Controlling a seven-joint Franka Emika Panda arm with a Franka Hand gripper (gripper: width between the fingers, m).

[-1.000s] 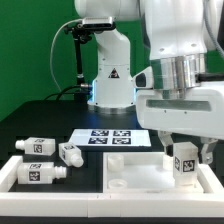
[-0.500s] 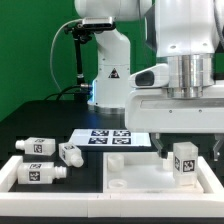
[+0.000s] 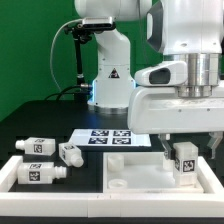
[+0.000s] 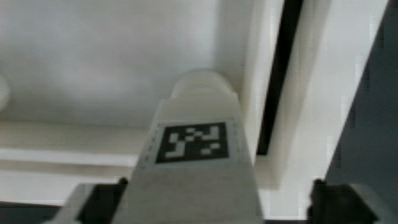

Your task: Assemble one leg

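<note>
My gripper (image 3: 188, 150) is closing around a white leg (image 3: 185, 161) with a black marker tag and the leg stands upright in the front right corner of the white square tabletop (image 3: 135, 172). In the wrist view the leg (image 4: 199, 130) fills the middle, its tag facing the camera. It sits between the two dark fingers of the gripper (image 4: 222, 203), with the tabletop's white surface (image 4: 71, 100) behind it. Three more white legs lie at the exterior view's left: one (image 3: 38, 146) at the back, one (image 3: 70, 153) beside it and one (image 3: 38, 172) in front.
The marker board (image 3: 112, 137) lies on the black table behind the tabletop. The arm's white base (image 3: 110, 75) stands at the back. A white raised rim (image 3: 8, 172) runs along the front left beside the loose legs.
The wrist and gripper have shifted slightly toward the exterior view's right with the leg still between the fingers. The loose legs have not moved.
</note>
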